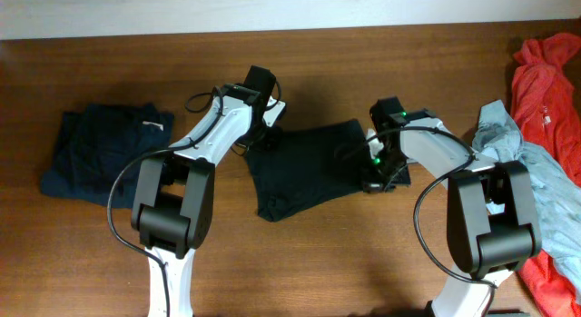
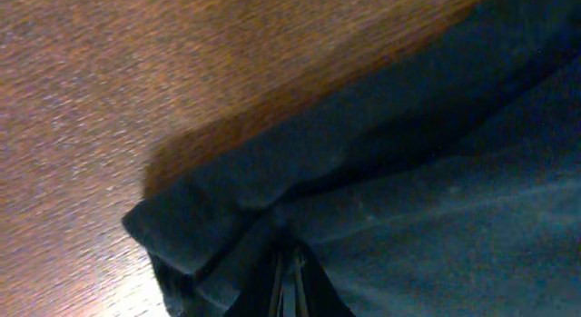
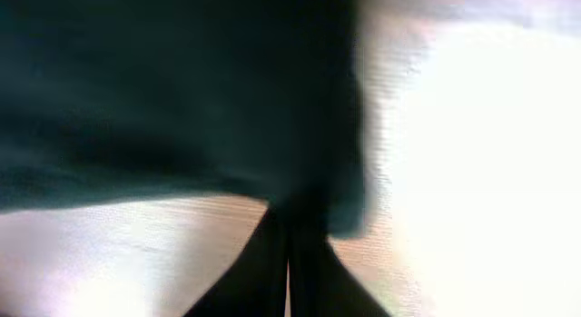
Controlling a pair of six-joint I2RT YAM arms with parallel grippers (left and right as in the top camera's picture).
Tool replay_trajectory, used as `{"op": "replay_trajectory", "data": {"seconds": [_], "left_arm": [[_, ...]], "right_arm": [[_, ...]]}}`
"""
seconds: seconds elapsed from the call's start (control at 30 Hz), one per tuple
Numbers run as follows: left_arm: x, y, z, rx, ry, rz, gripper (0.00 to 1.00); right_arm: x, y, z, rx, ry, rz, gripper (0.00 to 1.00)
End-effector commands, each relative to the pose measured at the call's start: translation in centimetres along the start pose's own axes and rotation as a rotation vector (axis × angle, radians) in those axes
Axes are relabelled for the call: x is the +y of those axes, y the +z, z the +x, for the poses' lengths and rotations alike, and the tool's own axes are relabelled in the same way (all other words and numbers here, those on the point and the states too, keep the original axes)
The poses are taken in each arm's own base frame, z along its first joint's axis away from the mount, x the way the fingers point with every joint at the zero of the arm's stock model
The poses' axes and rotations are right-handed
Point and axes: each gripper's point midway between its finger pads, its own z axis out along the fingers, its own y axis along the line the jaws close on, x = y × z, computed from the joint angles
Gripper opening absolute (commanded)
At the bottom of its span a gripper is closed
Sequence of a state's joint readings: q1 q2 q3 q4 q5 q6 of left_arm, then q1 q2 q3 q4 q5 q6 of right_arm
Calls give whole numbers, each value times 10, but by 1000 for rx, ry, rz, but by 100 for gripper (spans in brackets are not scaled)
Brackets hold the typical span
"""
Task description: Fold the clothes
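Overhead, a dark garment [image 1: 304,167] is seen spread flat at mid-desk [image 1: 363,272] between the 2 hands. Its upper left corner is pinched by the left hand [image 1: 261,135], and its right edge is pinched by the right hand [image 1: 374,179].

Overhead is evenly lit and sharp. Around the right claw [image 3: 289,262] everything blurs, the worktop [image 3: 481,172] beside it glaring white; left wrist view dim.
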State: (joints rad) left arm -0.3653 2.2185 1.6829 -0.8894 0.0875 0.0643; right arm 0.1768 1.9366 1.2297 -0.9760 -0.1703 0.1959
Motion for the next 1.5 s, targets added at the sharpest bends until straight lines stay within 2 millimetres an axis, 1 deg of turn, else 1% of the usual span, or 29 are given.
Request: {"op": "replay_trajectory", "data": {"seconds": [0.0, 0.1, 0.17, 0.23, 0.3, 0.37, 0.4, 0.43, 0.5, 0.53, 0.67, 0.83, 0.97, 1.03, 1.1, 1.2, 1.27, 1.37, 1.43, 1.47], "left_arm": [[12, 17, 8, 47, 6, -33, 7], [16, 24, 14, 74, -4, -32, 6], [17, 24, 15, 77, -9, -29, 4], [18, 23, 13, 71, -11, -29, 4], [19, 21, 10, 62, -14, -27, 4], [19, 18, 7, 54, -13, -23, 4], [18, 17, 5, 50, -13, -23, 4], [18, 16, 5, 49, -13, -23, 5], [17, 16, 4, 47, -13, -16, 5], [14, 16, 4, 45, -13, 1, 5], [14, 16, 4, 46, -12, 2, 5], [14, 16, 4, 46, -12, 2, 5], [14, 16, 4, 45, -12, 1, 5], [14, 16, 4, 46, -12, 1, 5], [14, 16, 4, 47, -12, 1, 5], [14, 16, 3, 44, -13, 1, 5], [15, 14, 0, 35, -14, 0, 6], [15, 7, -7, 20, -13, -1, 5], [17, 0, -12, 9, -15, -3, 5], [17, -5, -16, 4, -15, -3, 5]], "right_arm": [[-28, 0, 3, -2, 60, 158, 5], [-36, -2, 4, -2, 60, 204, 4], [-41, -3, 6, -2, 94, 232, 4], [-36, -6, 5, -13, 78, 208, 4], [-24, -13, -1, -47, 7, 146, 4], [-5, -27, -7, -106, -76, 47, 4], [15, -44, -14, -176, -141, -50, 4], [23, -51, -17, -207, -155, -88, 4], [38, -60, -25, -258, -177, -163, 4], [46, -61, -33, -287, -194, -205, 4], [52, -50, -44, -301, -212, -213, 4], [52, -27, -50, -265, -210, -208, 5], [42, -1, -44, -188, -187, -176, 5], [33, 12, -37, -133, -169, -134, 4], [21, 17, -26, -80, -151, -78, 4], [1, 15, -13, -35, -105, 25, 4], [1, 9, -10, -35, -99, 29, 4], [14, -5, -12, -71, -122, -32, 4], [31, -20, -12, -103, -163, -123, 5], [38, -28, -12, -120, -174, -160, 8]]}}
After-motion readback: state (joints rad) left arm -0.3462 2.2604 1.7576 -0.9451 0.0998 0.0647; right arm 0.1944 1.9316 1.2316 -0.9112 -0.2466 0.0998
